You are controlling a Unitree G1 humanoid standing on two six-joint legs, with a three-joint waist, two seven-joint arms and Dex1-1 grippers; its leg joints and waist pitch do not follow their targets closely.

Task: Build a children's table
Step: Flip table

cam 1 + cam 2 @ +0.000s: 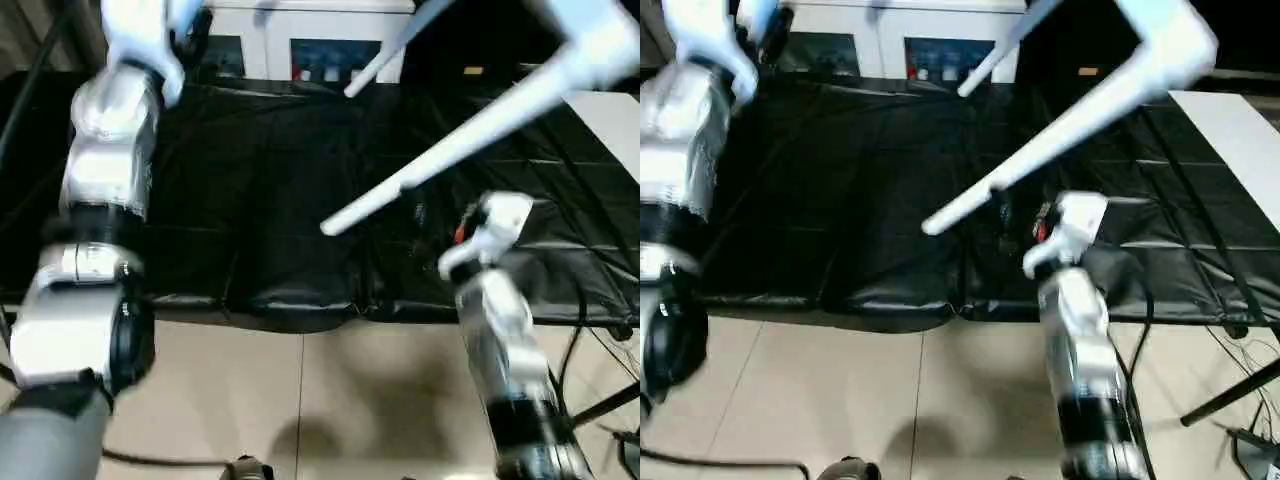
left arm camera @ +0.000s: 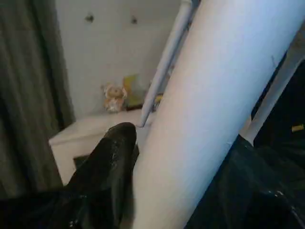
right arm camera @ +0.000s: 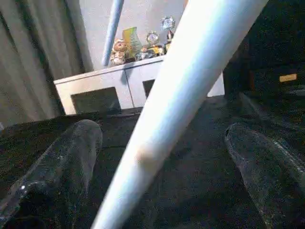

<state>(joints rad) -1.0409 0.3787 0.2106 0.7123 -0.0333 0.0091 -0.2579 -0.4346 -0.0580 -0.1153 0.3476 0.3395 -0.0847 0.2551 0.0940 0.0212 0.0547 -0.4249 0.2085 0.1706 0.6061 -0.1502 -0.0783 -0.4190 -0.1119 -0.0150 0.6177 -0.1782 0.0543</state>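
The children's table hangs in the air above the black-covered bench, with a corner of its tabletop (image 1: 600,40) at the top right. One long white leg (image 1: 450,150) slants down from that corner toward the middle, and a second leg (image 1: 385,55) points down behind it. My right gripper (image 3: 162,131) is open, its fingers (image 3: 71,157) wide on either side of the slanting leg (image 3: 190,81) without touching it. My left arm (image 1: 105,170) is raised at the far left. Its gripper (image 1: 170,35) is shut on another thick white leg (image 2: 209,109), with one black finger (image 2: 114,152) pressed against it.
A black sheet (image 1: 250,200) covers the bench, whose front edge (image 1: 300,315) is close to me. A white cabinet (image 1: 300,40) stands behind it. A flat white board (image 1: 615,120) lies at the right. Cables and a stand's leg (image 1: 600,400) cross the tiled floor at the lower right.
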